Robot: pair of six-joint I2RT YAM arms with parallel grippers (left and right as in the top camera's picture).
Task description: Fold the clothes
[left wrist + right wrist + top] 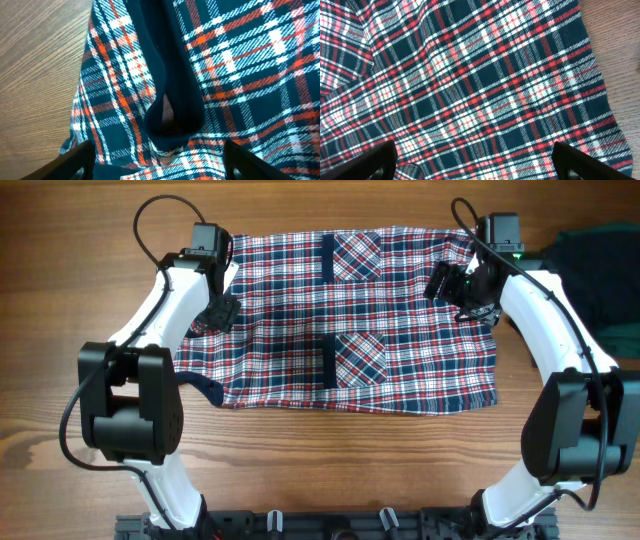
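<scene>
Lying flat on the wood-grain counter point(320, 470), the soft woven plaid shirt point(400, 350) forms a rough rectangle, long axis left to right; left claw point(160, 162) and right claw point(480, 160) both hang spread apart over its ends.

Table point(330, 470): brown wood, grain running left to right, some darker streaks. In the overhead view the wood shows along the front, far edge and left side. The left wrist view has it in the upper left corner, the right wrist view in the upper right. Black rail point(330, 525) runs along the near table edge; small fittings on it, too small to tell.
</scene>
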